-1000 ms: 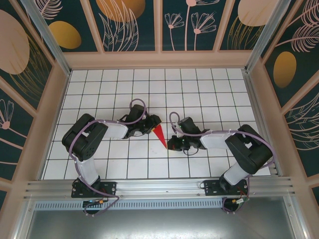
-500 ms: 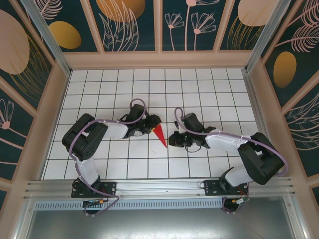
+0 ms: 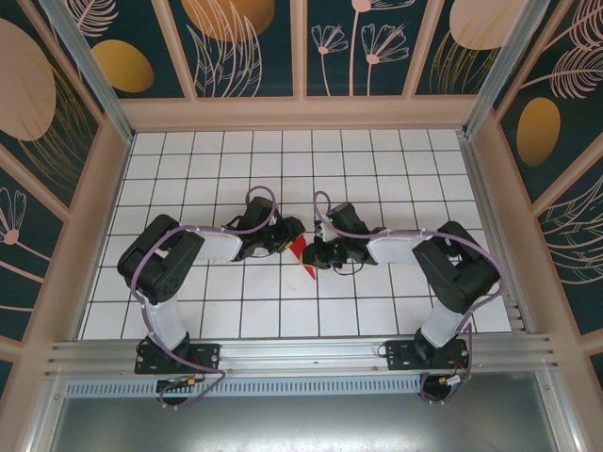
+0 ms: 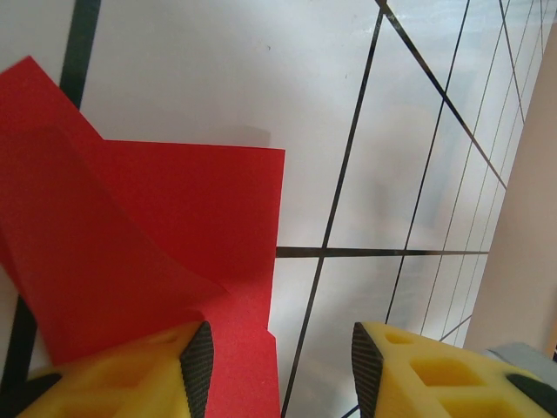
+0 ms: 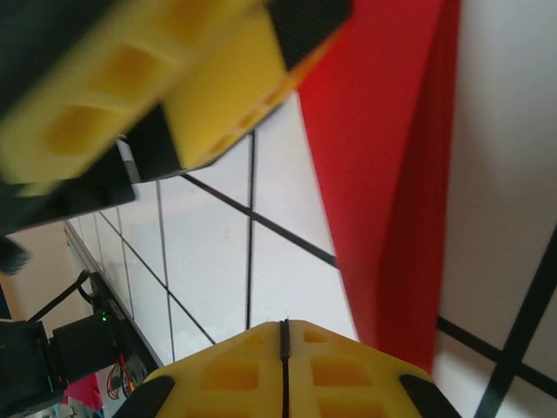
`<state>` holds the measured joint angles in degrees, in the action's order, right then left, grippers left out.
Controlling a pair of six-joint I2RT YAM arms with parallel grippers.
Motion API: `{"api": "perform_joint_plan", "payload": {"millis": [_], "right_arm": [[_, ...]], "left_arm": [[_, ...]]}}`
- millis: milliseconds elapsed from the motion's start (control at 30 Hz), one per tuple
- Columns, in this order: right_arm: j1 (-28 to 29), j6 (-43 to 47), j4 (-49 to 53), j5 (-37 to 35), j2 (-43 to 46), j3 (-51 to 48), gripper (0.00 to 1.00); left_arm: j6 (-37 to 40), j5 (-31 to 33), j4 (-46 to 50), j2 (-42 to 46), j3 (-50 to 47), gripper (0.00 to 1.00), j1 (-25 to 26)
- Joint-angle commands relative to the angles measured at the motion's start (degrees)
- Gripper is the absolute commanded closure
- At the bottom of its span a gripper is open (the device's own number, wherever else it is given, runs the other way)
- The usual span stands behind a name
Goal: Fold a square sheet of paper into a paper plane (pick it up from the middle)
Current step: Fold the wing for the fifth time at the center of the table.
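Observation:
The red paper (image 3: 301,251), folded into a narrow pointed layered shape, lies on the white grid table (image 3: 283,169) between my two grippers, its point toward the near edge. My left gripper (image 3: 286,232) rests at its wide far end. In the left wrist view that gripper (image 4: 280,370) is open, its left finger over the red paper (image 4: 157,235) and its right finger over bare tile. My right gripper (image 3: 317,253) sits against the paper's right side. In the right wrist view it (image 5: 283,344) is shut with nothing between the fingers, the red paper (image 5: 392,174) just beside its tip.
Grid tiles spread out on all sides of the paper. Beige walls (image 3: 104,198) fence the table left, right and back. The left gripper's yellow finger (image 5: 174,78) looms close in the right wrist view. Both arm bases stand at the near rail (image 3: 301,353).
My right gripper has swung left and away from the near edge, arriving beside the paper and covering part of its right side. The left arm and the paper have stayed put.

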<state>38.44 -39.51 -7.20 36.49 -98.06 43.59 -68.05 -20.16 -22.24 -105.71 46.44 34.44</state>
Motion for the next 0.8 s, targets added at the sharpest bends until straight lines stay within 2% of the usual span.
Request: {"api": "perform_joint_plan", "payload": {"millis": [0, 533, 767], "right_arm": [[-0.6, -1.9, -3.2, 3.4, -2.0, -1.0, 0.91], [-0.7, -3.0, -6.3, 5.9, -1.7, -12.0, 0.91], [-0.9, -1.8, -4.3, 5.1, 4.1, -12.1, 0.91]], "left_arm": [[1.9, 2.0, 3.9, -3.2, -0.2, 0.51, 0.0], [1.7, 2.3, 4.3, -3.4, -0.2, 0.51, 0.0], [1.6, 2.3, 4.1, -3.6, -0.2, 0.51, 0.0]]}}
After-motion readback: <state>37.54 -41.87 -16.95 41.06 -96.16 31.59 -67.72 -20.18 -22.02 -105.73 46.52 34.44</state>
